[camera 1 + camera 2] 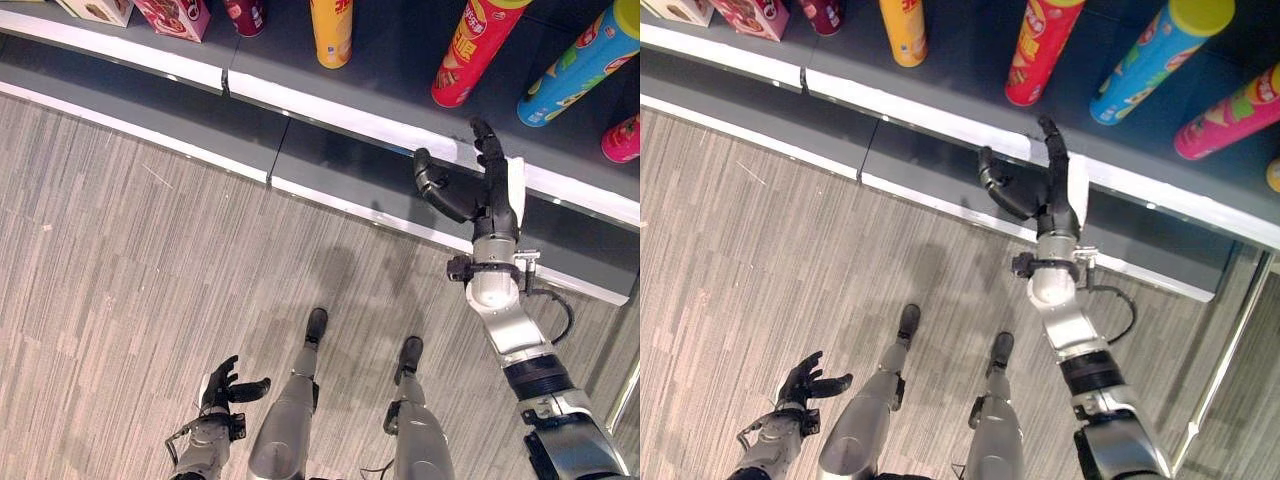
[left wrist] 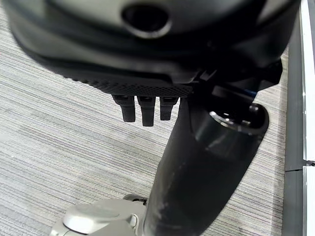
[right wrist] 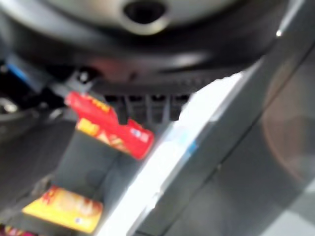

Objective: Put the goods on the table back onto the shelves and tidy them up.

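Note:
My right hand (image 1: 487,195) is raised in front of the white edge of the dark shelf (image 1: 340,115), fingers straight, thumb spread, holding nothing. Just beyond its fingertips a red tube can (image 1: 478,50) stands on the shelf, which the right wrist view also shows as the red tube can (image 3: 110,125) past the fingers (image 3: 147,105). A yellow can (image 1: 332,30) stands further left and a blue can (image 1: 575,65) to the right. My left hand (image 1: 222,388) hangs low over the floor, relaxed and empty; its fingers (image 2: 142,109) hang loosely.
A pink can (image 1: 622,138) stands at the shelf's right end. A dark red can (image 1: 245,15) and boxes (image 1: 175,15) stand at the left. A lower grey shelf ledge (image 1: 150,100) runs below. Striped grey floor (image 1: 130,260) spreads in front.

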Motion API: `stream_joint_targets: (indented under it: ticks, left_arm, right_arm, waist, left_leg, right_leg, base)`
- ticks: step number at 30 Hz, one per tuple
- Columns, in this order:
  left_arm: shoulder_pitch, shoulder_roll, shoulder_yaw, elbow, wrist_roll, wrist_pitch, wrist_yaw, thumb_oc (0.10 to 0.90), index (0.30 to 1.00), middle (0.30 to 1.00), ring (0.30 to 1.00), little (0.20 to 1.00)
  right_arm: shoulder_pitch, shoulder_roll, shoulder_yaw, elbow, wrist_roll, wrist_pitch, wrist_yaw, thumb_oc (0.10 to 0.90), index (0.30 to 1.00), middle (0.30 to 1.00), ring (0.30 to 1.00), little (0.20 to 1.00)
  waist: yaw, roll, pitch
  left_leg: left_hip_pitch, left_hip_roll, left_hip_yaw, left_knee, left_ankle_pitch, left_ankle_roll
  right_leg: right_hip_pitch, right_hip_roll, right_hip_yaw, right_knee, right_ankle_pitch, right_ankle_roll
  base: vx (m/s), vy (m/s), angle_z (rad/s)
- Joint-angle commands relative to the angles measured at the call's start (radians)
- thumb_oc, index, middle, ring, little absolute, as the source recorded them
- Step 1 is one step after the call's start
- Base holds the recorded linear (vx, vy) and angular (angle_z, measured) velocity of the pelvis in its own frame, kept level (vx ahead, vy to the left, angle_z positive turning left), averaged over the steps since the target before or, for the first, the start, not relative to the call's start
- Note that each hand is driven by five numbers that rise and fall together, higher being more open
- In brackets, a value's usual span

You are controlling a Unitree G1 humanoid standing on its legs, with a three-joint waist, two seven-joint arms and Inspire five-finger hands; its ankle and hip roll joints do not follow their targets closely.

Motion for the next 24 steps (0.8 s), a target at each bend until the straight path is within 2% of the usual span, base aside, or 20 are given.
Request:
stream_joint_targets:
  ticks: [1,9,15,24]
  left_arm:
    - [0.087,0.073,-0.017,0.001,0.021,-0.028,0.022,0.8,0.9,0.9,0.9,0.9]
    - [0.087,0.086,-0.033,0.004,0.005,-0.038,0.013,0.8,0.9,0.9,0.9,0.9]
    - [0.088,0.097,-0.049,0.01,-0.013,-0.048,0.005,0.8,0.9,0.9,0.9,0.9]
    - [0.081,0.096,-0.059,0.015,-0.028,-0.054,0.005,0.8,0.9,0.9,0.9,0.9]
  right_arm:
    - [-0.075,-0.077,-0.028,-0.054,0.026,-0.06,-0.063,0.8,0.9,0.9,0.9,0.9]
    - [-0.189,-0.156,-0.014,0.129,0.095,-0.049,-0.065,0.8,0.9,0.9,0.9,0.9]
    - [-0.3,-0.217,0.041,0.266,0.141,-0.047,-0.048,0.8,0.9,0.9,0.9,0.9]
    - [-0.345,-0.241,0.066,0.315,0.149,-0.044,-0.048,0.8,0.9,0.9,0.9,0.9]
  waist:
    - [0.002,0.004,-0.053]
    - [0.02,0.007,-0.056]
    - [0.038,0.013,-0.054]
    - [0.048,0.018,-0.053]
  left_leg:
    - [0.052,0.012,0.041,0.001,-0.142,-0.015]
    - [0.047,0.011,0.027,0.001,-0.137,-0.018]
    - [0.042,0.01,0.02,0.001,-0.135,-0.022]
    - [0.033,0.008,0.012,0.001,-0.133,-0.022]
  right_leg:
    - [0.004,-0.052,-0.007,0.109,-0.133,0.036]
    - [0.005,-0.052,-0.016,0.116,-0.139,0.035]
    - [0.002,-0.053,-0.027,0.123,-0.143,0.034]
    - [0.001,-0.056,-0.034,0.126,-0.145,0.035]
  base:
    - [0.0,0.0,0.0]
    - [0.01,-0.012,0.07]
    - [0.01,-0.007,0.03]
    - [0.02,-0.001,0.05]
